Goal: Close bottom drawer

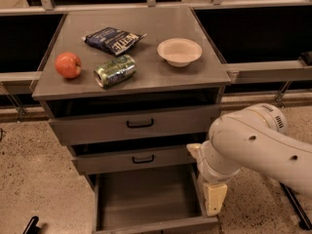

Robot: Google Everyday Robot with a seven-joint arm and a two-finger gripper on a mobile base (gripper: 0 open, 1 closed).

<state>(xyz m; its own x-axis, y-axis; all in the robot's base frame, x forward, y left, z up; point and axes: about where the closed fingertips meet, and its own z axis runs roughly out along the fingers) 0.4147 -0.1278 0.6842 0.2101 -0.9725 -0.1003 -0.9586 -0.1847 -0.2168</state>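
Note:
The bottom drawer point(146, 195) of the grey metal cabinet stands pulled far out, and its deep plain tray shows empty. Its front panel point(156, 226) lies at the lower edge of the view, and its handle is out of sight. My white arm point(253, 147) reaches in from the right. My gripper point(214, 199), cream-coloured, hangs pointing down at the right side wall of the open drawer, near its front right corner.
The top drawer point(139, 125) and the middle drawer point(141, 159) each stand slightly out. On the cabinet top lie a red apple point(68, 65), a green can point(115, 70) on its side, a blue chip bag point(113, 39) and a white bowl point(179, 51). Speckled floor lies around.

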